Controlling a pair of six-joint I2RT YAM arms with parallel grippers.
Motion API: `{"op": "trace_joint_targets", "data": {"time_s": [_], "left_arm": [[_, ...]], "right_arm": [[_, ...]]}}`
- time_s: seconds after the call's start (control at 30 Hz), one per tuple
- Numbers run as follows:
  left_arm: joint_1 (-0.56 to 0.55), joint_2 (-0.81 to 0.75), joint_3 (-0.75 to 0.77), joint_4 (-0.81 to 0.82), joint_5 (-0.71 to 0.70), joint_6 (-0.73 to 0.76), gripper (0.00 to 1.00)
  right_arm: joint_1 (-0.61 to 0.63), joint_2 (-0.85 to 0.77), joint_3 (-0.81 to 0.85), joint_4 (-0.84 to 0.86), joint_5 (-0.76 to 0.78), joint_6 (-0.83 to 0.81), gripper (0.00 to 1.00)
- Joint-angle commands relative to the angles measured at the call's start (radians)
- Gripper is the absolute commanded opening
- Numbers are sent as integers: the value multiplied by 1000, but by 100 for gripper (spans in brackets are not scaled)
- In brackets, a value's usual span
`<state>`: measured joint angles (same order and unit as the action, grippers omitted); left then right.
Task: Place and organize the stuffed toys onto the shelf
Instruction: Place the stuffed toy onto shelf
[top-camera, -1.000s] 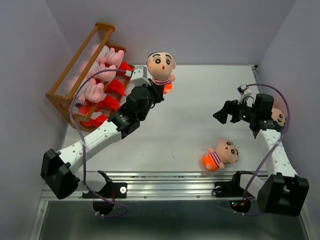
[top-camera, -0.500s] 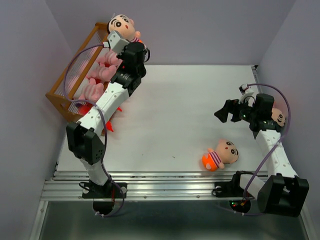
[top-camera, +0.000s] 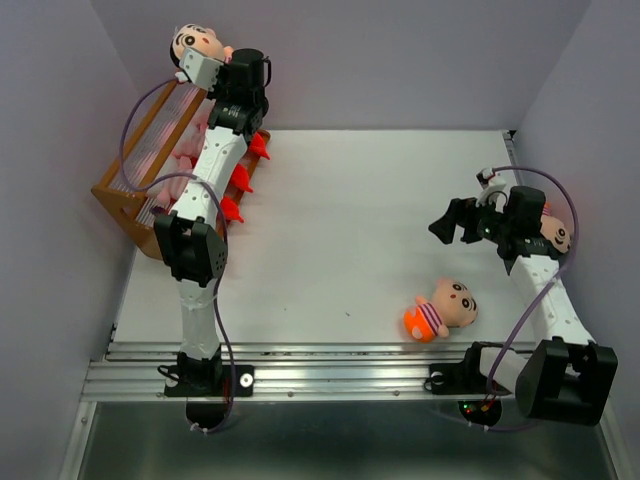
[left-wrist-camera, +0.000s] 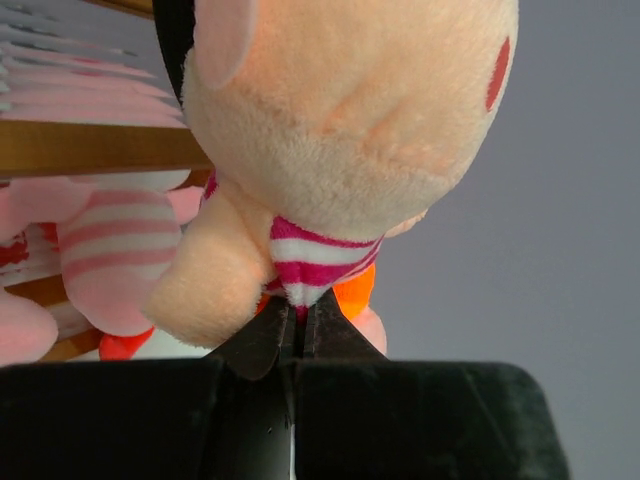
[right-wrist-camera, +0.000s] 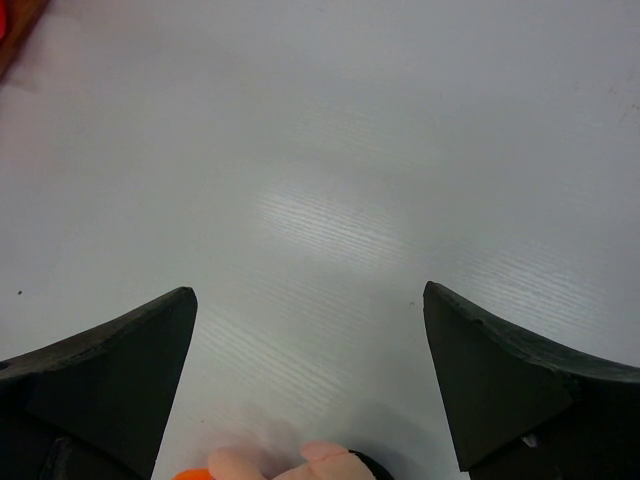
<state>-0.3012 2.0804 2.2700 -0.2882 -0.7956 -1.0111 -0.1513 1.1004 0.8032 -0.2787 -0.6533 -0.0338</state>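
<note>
- The table (top-camera: 350, 200) is big, white and flat. It carries the shelf and the toys that are not put away yet.
- The shelf (top-camera: 125, 195) sits in the far left corner of the table, close to the wall. It goes up in steps, so each row of toys can peek over the row in front.
- My left arm (top-camera: 215, 160) is stretched far out and high above the shelf. I think that is because the top step is the one that needs toys.
- One boy doll (left-wrist-camera: 350, 120) hangs up high over the back of the shelf. My left jaws are pinched tight on its striped shirt, just under its big head, so it cannot fall.
- Another boy doll (top-camera: 440, 310) lies on the table near my right arm, waiting its turn. A third one (top-camera: 556, 236) peeks out from behind that arm.
- The pink pigs (left-wrist-camera: 110, 250) sit in a row on the shelf. The red monsters (top-camera: 238, 180) sit on the low step in front of them. Toys that are alike go together, I think.
- My right jaws are spread wide with nothing in them. They hang over bare table, ready to grab.
</note>
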Motion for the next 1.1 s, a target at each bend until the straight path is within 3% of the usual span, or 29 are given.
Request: {"op": "trace_joint_targets", "data": {"time_s": [0.0,0.2,0.63,1.07], "left_arm": [[42,-29,23,90,35,-8,0],[96,7,65,95,137,-15,0],[186,17,2,89,387,-162,0],[241,12,6,50,512,-228,4]], "right_arm": [[-8,12,-6,52,17,-21,100],[-17,39,-6,52,27,-31,100],[-27,41,-12,55,21,-34,100],[-36,27,-12,55,21,-35,100]]}}
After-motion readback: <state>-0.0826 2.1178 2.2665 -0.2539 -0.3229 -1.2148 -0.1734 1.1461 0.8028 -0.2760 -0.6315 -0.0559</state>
